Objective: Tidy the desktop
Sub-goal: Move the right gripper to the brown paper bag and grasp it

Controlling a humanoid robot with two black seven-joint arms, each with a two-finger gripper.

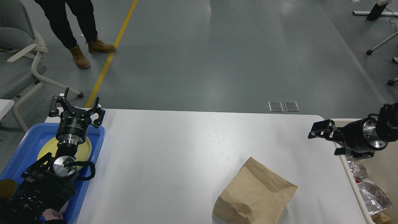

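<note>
The desktop (174,155) is a wide white tabletop. A crumpled brown paper bag (255,193) lies on it at the front right. My right gripper (319,130) hangs above the desktop's right edge, pointing left, open and holding nothing, well behind and to the right of the bag. My left gripper (77,102) stands open and empty over the far end of a blue tray (97,146) at the left, above a yellow plate (46,149).
A beige bin (357,123) stands against the desktop's right edge and holds crumpled foil (373,194). A person's legs in brown boots (82,51) and a grey chair (18,56) are on the floor at the far left.
</note>
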